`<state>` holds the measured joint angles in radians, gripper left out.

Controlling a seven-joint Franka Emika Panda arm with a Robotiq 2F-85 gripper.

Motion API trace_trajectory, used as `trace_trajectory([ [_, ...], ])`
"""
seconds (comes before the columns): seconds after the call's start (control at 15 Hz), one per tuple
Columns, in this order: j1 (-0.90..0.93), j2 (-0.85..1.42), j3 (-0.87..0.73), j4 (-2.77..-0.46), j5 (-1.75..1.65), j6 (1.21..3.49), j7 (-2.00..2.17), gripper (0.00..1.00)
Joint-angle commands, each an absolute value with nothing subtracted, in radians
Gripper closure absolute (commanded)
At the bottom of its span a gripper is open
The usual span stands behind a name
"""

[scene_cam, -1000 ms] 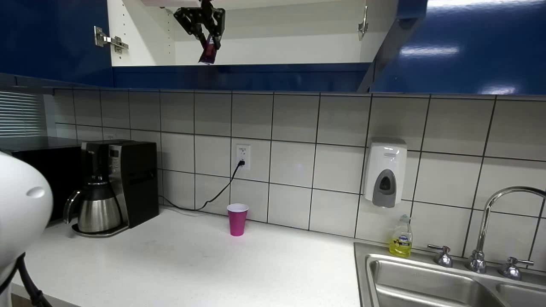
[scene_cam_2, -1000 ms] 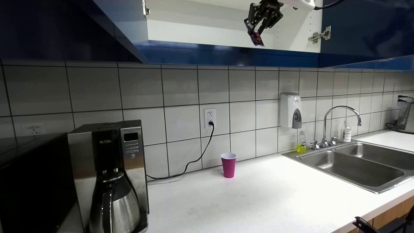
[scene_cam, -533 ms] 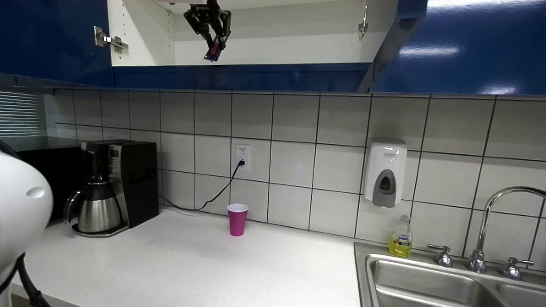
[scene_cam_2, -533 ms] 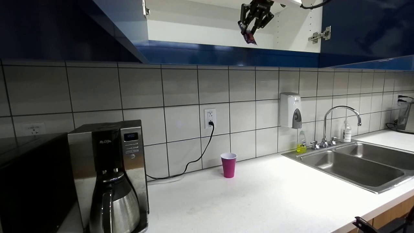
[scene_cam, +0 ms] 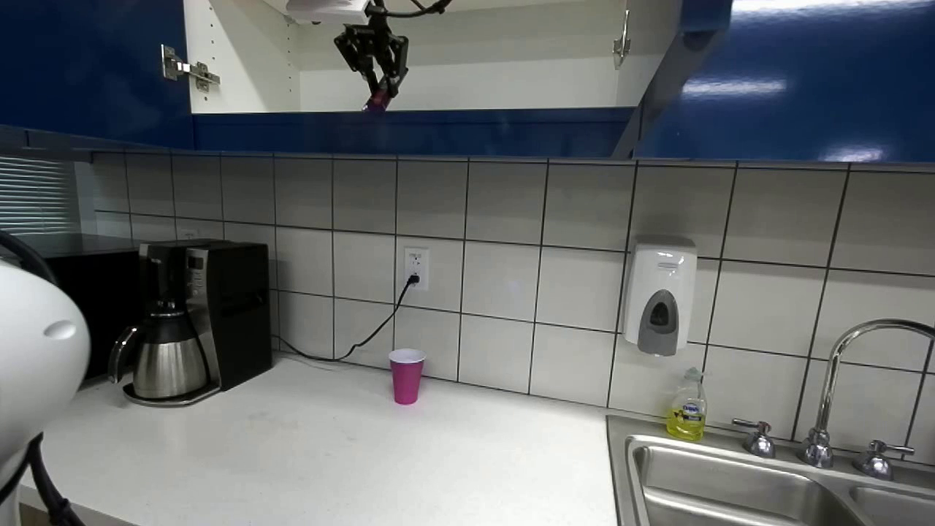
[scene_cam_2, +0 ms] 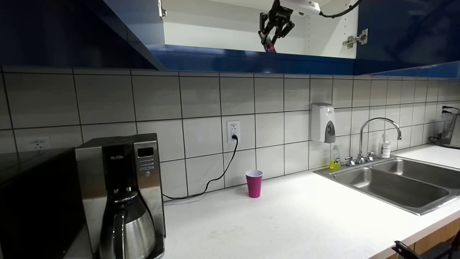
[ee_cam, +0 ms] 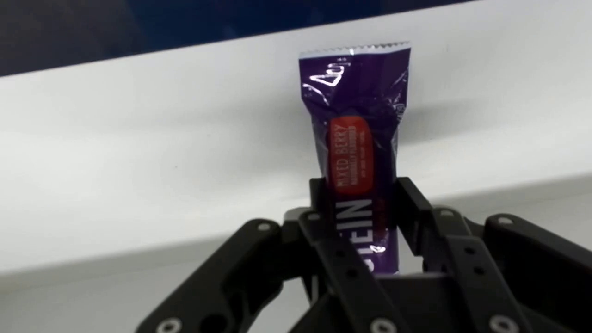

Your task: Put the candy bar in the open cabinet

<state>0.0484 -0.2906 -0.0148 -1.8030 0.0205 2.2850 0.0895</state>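
My gripper is shut on the candy bar at the opening of the open cabinet. In an exterior view the gripper points down, and the lower end of the candy bar meets the top of the cabinet's blue front edge; its tip seems hidden behind it. In the wrist view the purple bar with a red label sits lengthwise between both fingers, its free end over the white cabinet floor. I cannot tell whether the bar touches the floor.
An open blue door with a metal hinge stands beside the opening. Below are a coffee maker, a pink cup, a soap dispenser and a sink.
The gripper with the bar has moved along the cabinet, away from the hinged door beside it. The bar's end now meets the front edge. The grip has stayed shut.
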Motion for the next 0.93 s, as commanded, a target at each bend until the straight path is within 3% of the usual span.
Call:
trace_trajectory([
  [0.0,0.025,-0.224,0.002,-1.709,0.025,2.228,0.129,0.85],
  [0.27,0.021,-0.183,0.000,-1.668,0.020,2.210,0.150,0.85],
  [0.33,0.020,-0.176,0.000,-1.660,0.018,2.204,0.153,0.35],
  [0.4,0.018,-0.170,0.000,-1.653,0.015,2.200,0.156,0.34],
  [0.73,0.012,-0.179,-0.007,-1.653,0.019,2.186,0.161,0.00],
  [0.87,0.008,-0.208,-0.010,-1.687,0.021,2.201,0.152,0.00],
])
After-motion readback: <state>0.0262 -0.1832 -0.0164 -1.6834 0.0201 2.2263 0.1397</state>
